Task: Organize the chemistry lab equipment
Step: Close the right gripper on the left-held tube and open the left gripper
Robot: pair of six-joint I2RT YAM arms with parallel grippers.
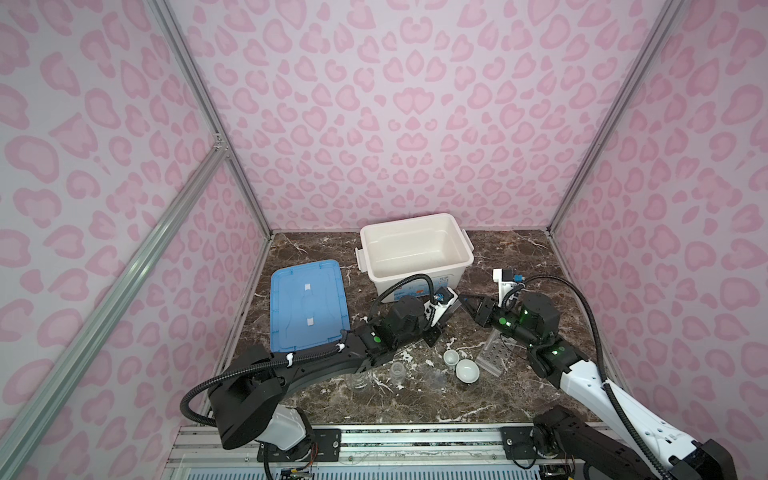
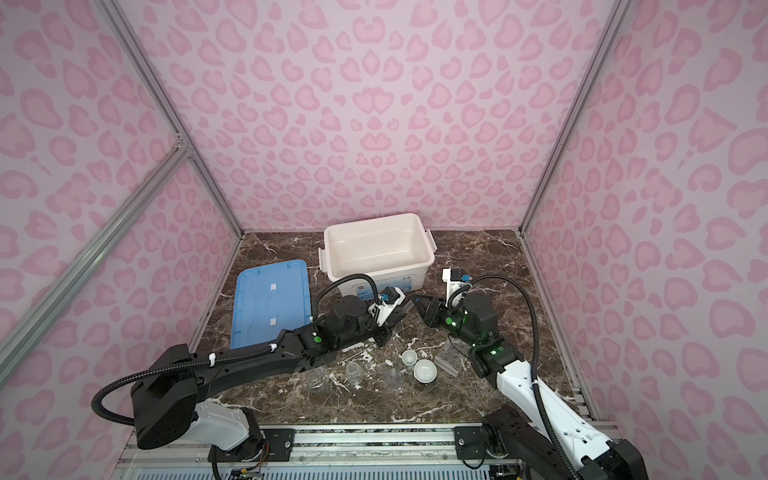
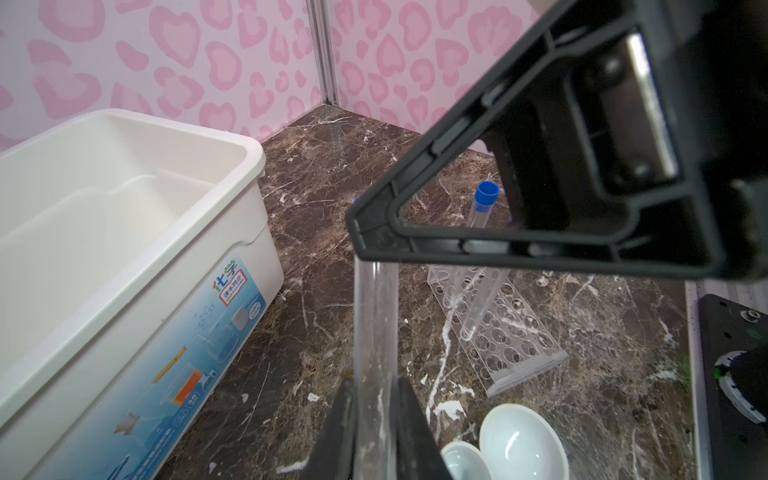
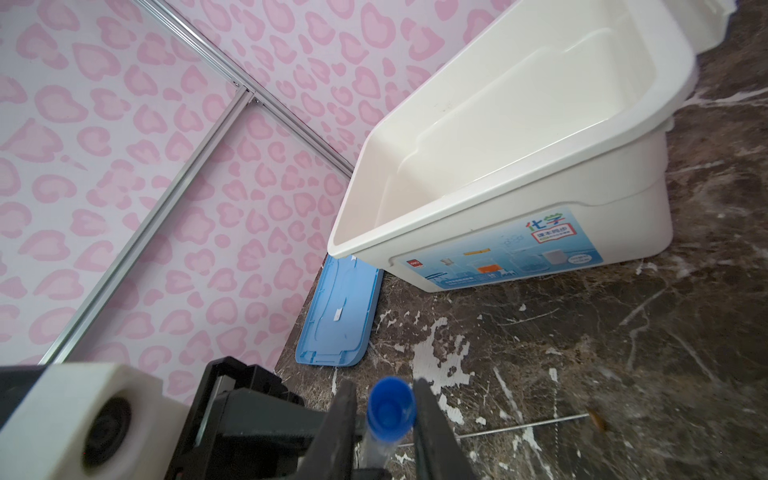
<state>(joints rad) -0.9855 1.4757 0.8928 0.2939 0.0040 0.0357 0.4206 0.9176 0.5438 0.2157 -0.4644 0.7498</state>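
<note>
Closest in, small clear flasks [image 1: 397,371] sit on the marble table [image 1: 540,266], then two white dishes [image 1: 467,371] and the tube rack [image 1: 494,353]. Behind them, before the white box [image 1: 415,249], the left gripper [image 3: 376,399] is clamped on a clear test tube [image 3: 376,324]. The right gripper [image 4: 384,384] has its jaws narrowly flanking the blue cap [image 4: 390,409]; whether they pinch it I cannot tell.

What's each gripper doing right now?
Left gripper: closed on the test tube.
Right gripper: jaws around its blue cap; grip cannot be told.

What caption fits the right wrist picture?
Right gripper straddles a blue-capped test tube, with white box and blue lid beyond.
</note>
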